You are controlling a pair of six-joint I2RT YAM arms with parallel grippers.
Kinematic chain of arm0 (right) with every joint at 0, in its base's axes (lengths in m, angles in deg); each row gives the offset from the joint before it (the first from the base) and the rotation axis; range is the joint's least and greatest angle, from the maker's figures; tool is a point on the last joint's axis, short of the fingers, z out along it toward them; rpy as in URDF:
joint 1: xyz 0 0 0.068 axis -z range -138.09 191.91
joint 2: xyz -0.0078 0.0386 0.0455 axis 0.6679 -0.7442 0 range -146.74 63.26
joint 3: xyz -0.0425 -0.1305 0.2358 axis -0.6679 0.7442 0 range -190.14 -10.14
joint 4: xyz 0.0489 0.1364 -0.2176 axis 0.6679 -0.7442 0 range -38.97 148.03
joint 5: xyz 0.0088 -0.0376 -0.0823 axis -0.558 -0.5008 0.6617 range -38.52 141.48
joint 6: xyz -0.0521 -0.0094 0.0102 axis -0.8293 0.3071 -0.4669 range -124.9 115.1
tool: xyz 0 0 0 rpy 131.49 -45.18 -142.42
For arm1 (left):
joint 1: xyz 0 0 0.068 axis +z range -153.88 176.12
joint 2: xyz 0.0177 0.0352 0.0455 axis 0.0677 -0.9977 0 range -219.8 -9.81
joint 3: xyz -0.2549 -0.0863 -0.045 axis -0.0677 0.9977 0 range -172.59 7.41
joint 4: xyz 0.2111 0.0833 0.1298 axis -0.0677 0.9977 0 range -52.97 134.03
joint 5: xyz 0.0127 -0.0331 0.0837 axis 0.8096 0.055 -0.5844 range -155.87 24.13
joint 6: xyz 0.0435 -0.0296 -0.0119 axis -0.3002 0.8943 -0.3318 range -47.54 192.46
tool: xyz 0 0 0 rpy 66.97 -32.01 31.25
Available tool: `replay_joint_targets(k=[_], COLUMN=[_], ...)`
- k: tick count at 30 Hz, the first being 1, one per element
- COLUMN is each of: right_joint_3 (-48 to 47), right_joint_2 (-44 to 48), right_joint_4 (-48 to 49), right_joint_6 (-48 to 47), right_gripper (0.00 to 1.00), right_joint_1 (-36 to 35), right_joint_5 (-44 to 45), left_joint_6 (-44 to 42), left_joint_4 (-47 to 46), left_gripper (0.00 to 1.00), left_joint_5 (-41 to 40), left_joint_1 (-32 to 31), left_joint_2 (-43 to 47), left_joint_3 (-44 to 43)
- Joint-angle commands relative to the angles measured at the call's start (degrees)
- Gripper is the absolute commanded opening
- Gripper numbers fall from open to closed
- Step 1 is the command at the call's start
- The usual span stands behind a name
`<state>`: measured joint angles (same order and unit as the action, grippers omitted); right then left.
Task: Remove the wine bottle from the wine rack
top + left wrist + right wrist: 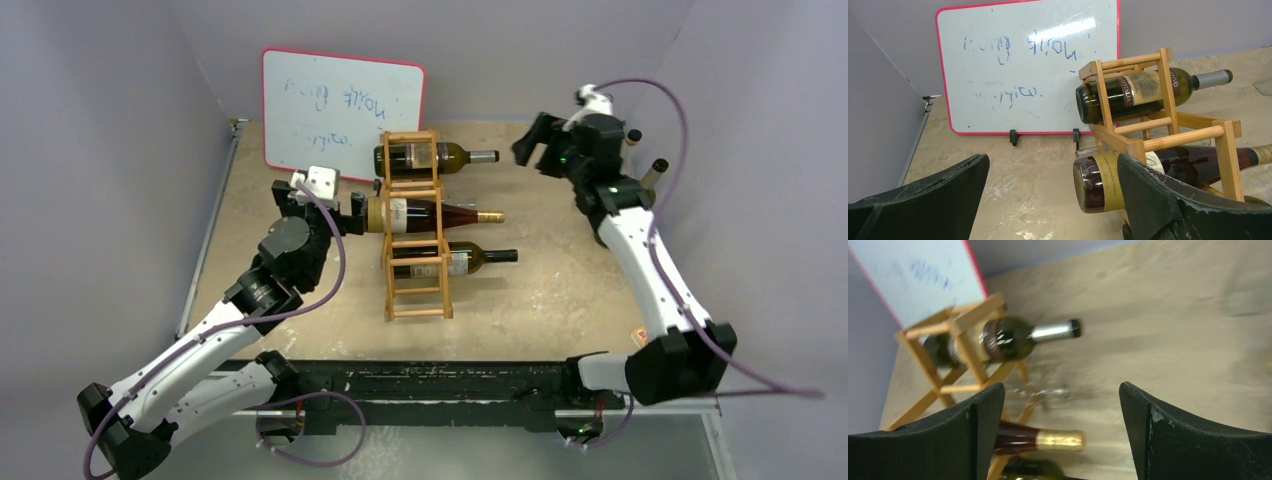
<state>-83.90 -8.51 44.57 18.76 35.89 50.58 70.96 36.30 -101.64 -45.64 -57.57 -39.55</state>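
Note:
The wine rack (416, 302) is a tan wooden ladder frame lying mid-table with three wine bottles through it. The top one (455, 157) is green with a silver cap, the middle one (455, 214) red with a gold cap, the lowest (478, 259) dark. My left gripper (356, 214) is open wide at the middle bottle's base (1096, 184). That base lies just beyond the right finger (1160, 197), ungripped. My right gripper (531, 148) hangs open and empty, above the table right of the bottle necks. Its blurred wrist view looks down on the gold cap (1059, 440).
A red-edged whiteboard (340, 108) stands behind the rack at the back left. Two more bottles (655, 172) stand at the back right behind my right arm. Grey walls close in the table on three sides.

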Motion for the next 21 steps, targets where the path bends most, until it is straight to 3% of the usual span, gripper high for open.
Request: replay_joint_targets(k=[1, 4, 14, 21], right_joint_3=[-5.33, -5.82, 0.79, 2.53], right_joint_2=[-6.95, -11.22, -15.95, -17.96], right_joint_4=[1.1, 4.14, 21.45, 22.32], right_joint_6=[2.06, 3.62, 9.82, 10.77], right_gripper=[0.83, 0.76, 0.77, 0.85], right_joint_1=[-8.21, -11.57, -15.7, -18.03], right_joint_5=[-4.21, -9.37, -31.86, -31.03], left_joint_6=[0.03, -0.05, -0.04, -0.26], left_joint_4=[-0.8, -0.76, -0.59, -0.5], left_gripper=[1.0, 1.0, 1.0, 1.0], left_joint_5=[-0.03, -0.27, 0.44, 0.44], left_joint_1=[0.1, 0.11, 0.1, 0.1], left_joint_2=[-0.61, -1.17, -2.92, -3.29], left_joint_3=[-1.87, -1.81, -1.99, -2.07])
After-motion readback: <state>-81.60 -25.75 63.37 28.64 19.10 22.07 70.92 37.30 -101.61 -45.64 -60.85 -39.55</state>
